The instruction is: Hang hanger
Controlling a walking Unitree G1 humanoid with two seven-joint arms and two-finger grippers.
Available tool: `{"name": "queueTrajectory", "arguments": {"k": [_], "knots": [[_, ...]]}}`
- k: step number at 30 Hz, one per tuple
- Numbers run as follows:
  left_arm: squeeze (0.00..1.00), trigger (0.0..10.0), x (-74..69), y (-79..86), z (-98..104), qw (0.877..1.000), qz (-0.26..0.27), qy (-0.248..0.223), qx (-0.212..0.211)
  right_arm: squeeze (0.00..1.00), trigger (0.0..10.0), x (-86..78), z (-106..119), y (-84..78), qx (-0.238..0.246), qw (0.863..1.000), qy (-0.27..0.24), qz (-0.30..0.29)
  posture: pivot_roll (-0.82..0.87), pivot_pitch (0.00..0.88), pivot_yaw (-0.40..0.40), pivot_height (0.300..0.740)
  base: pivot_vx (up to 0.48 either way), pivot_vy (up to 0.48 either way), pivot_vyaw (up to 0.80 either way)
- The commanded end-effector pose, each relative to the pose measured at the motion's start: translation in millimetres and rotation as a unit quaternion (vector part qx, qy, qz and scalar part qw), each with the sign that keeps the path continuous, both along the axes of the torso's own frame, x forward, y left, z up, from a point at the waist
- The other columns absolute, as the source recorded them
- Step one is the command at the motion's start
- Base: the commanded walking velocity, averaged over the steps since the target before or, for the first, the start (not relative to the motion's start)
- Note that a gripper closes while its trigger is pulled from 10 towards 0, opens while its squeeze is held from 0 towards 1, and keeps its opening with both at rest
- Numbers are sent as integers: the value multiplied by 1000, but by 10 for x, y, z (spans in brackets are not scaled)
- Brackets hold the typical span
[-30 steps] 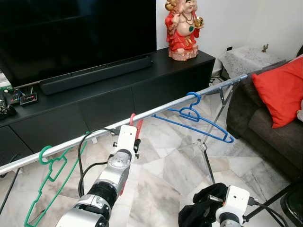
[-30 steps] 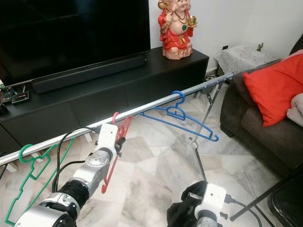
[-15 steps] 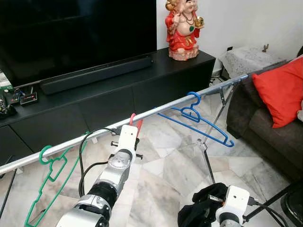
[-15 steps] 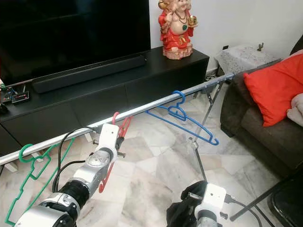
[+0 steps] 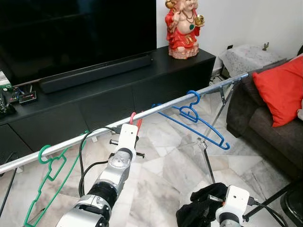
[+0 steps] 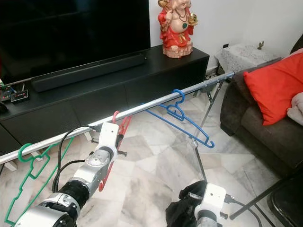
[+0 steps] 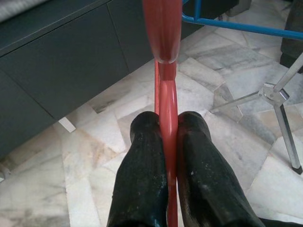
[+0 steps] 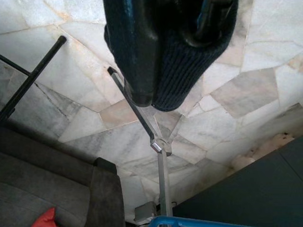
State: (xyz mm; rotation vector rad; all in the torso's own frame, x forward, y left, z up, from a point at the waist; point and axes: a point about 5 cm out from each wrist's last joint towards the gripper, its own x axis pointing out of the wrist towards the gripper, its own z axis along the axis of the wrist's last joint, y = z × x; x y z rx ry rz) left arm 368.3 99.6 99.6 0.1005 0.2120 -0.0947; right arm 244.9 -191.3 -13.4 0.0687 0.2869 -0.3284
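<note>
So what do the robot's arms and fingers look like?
The left arm is silver with a white block at the wrist, a round grey joint and a black ribbed cuff. A black cable loops beside it. The left gripper has two thick, rounded black fingers. The right arm ends in a white block too, with black cables.

- A red plastic hanger (image 6: 118,135), thin and glossy, hangs by its hook over the silver rail (image 5: 161,110).
- Its hook sits between the green hanger (image 5: 49,177) and the blue hanger (image 5: 199,124) on that rail.
- Its body hangs down below the rail, with its neck pinched between two black fingers (image 7: 142,175).
</note>
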Motion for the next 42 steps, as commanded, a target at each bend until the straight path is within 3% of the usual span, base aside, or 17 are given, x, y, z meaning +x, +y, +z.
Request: {"name": "queueTrajectory", "arguments": {"k": [1, 13, 34, 35, 36, 37, 38, 39, 40, 42], "knots": [[0, 0, -11, 57, -4, 1000, 9, -7, 4, 0, 10000, 6, -5, 33, 1, 1000, 2, 6, 53, 64, 50, 740, 0, 0, 0], [0, 0, -3, 133, 110, 998, 17, -52, -11, 0, 10000, -1, -8, 30, 0, 1000, 2, 5, 55, 69, 49, 740, 0, 0, 0], [0, 0, -206, 225, 178, 991, -9, -135, -16, 0, 10000, 24, 8, 26, 0, 1000, -1, 7, 49, 50, 50, 740, 0, 0, 0], [0, 275, -255, 246, 165, 989, -23, -142, -16, 0, 10000, 21, 8, 14, -1, 1000, -1, 6, 48, 48, 52, 740, 0, 0, 0], [0, 1294, -279, 253, 155, 989, -32, -146, -15, 0, 10000, 19, 7, 10, -1, 1000, -1, 6, 48, 46, 53, 740, 0, 0, 0], [0, 3137, -339, 270, 120, 987, -52, -152, 3, 0, 10000, 18, 7, 7, -2, 1000, -1, 6, 48, 46, 53, 740, 0, 0, 0], [0, 3137, -363, 277, 104, 986, -59, -153, 12, 0, 10000, 17, 6, 6, -2, 1000, 0, 6, 47, 42, 53, 740, 0, 0, 0], [0, 4627, -389, 286, 83, 986, -64, -153, 17, 0, 10000, 16, 6, 5, -3, 1000, 0, 6, 47, 42, 53, 740, 0, 0, 0], [0, 10000, -448, 318, 48, 986, -65, -150, 17, 0, 10000, 17, 8, 2, -3, 1000, -1, 6, 46, 40, 53, 740, 0, 0, 0], [0, 10000, -505, 353, 13, 987, -63, -146, 16, 0, 10000, 23, 16, -4, -3, 1000, -2, 6, 46, 41, 52, 740, 0, 0, 0]]}}
